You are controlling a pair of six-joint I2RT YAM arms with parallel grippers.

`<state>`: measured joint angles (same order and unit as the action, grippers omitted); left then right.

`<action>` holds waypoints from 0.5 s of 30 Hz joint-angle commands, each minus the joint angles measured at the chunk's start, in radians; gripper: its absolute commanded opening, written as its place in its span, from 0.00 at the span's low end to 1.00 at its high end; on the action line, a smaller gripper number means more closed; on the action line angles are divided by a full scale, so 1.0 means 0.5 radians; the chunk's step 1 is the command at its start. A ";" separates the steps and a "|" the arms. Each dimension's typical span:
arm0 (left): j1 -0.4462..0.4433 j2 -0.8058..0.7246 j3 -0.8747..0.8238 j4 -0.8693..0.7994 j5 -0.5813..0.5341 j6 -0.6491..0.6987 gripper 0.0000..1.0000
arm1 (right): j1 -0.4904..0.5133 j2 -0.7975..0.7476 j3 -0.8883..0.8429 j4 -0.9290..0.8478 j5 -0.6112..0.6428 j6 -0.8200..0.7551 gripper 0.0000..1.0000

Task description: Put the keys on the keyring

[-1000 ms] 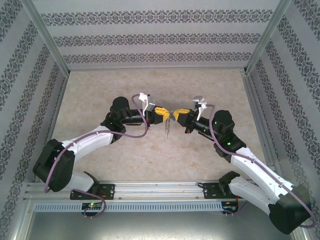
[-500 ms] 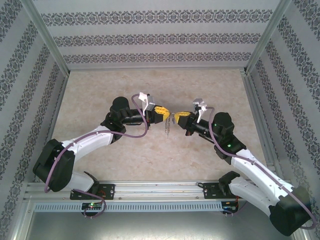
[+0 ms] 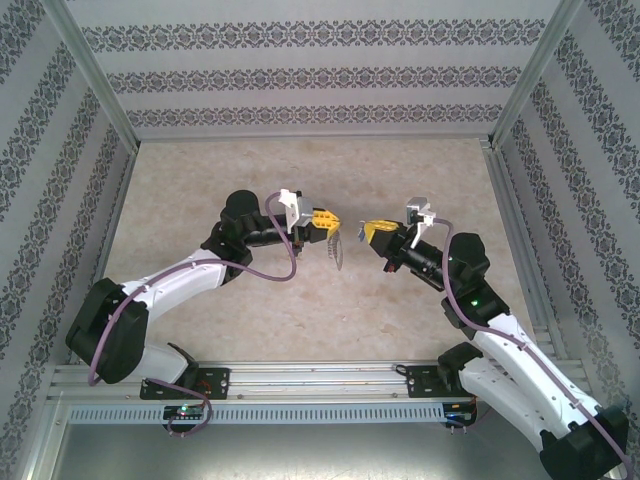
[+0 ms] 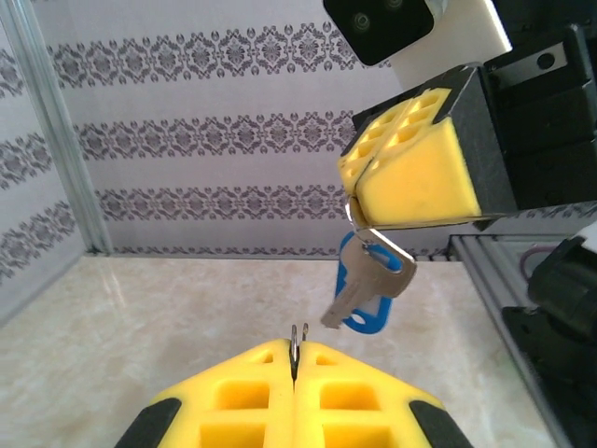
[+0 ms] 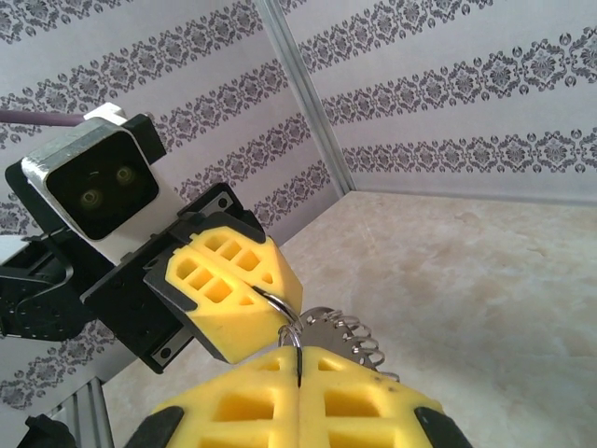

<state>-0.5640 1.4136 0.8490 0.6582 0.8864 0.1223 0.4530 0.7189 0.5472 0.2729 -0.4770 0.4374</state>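
My left gripper (image 3: 328, 220) and right gripper (image 3: 368, 229) face each other tip to tip above the table's middle, a small gap between them. The left gripper (image 4: 297, 350) is shut on the keyring (image 3: 337, 252). This grey toothed loop (image 5: 343, 334) hangs below the left gripper (image 5: 256, 291). My right gripper (image 5: 298, 359) is shut on a small wire ring at the top of the key. The silver key with its blue tag (image 4: 368, 289) dangles under the right gripper (image 4: 354, 198). The key hangs apart from the keyring's wire ends (image 4: 298, 334).
The beige marble-look tabletop (image 3: 300, 310) lies below both arms. Patterned walls and metal frame posts (image 3: 95, 75) close in the left, back and right sides. An aluminium rail (image 3: 300, 378) runs along the near edge by the arm bases.
The two grippers were touching at their tips a second ago. The right arm has drawn back to the right, opening a gap. The keyring stays hanging from the left gripper.
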 commanded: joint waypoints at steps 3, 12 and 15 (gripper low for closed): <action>-0.038 -0.100 0.073 -0.130 -0.058 0.411 0.00 | -0.018 0.022 -0.008 0.096 0.036 -0.048 0.00; -0.038 -0.133 0.059 -0.165 -0.086 0.553 0.00 | 0.042 0.158 0.031 0.165 0.036 -0.080 0.00; -0.038 -0.116 0.068 -0.172 -0.074 0.540 0.00 | 0.098 0.205 0.066 0.166 0.060 -0.117 0.00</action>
<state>-0.5697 1.3716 0.8574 0.5819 0.8402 0.3531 0.4782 0.8097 0.5476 0.3092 -0.4603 0.4168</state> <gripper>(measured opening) 0.048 0.066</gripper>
